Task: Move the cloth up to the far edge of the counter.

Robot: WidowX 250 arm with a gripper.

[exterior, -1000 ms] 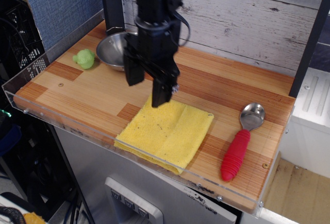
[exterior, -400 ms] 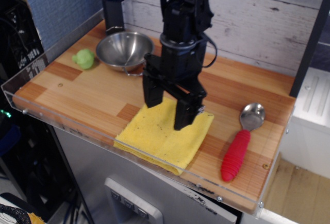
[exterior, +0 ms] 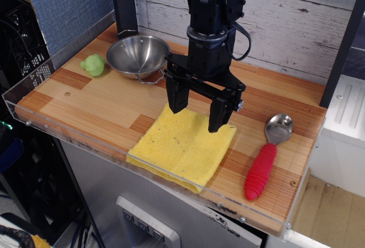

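The yellow cloth lies folded near the front edge of the wooden counter, close to the clear rim. My black gripper hangs over the cloth's far edge, open, with one finger to the left and the other finger to the right. Nothing is between the fingers. Their tips look just above or at the cloth's far side; contact is unclear. The arm hides part of the counter behind the cloth.
A steel bowl sits at the back left, with a small green lump to its left. A spoon with a red handle lies to the right of the cloth. A whitewashed plank wall backs the counter.
The gripper has moved right from over the cloth's left far corner, turned about its axis, and spread its fingers wider across the cloth's far edge. The cloth has not moved.
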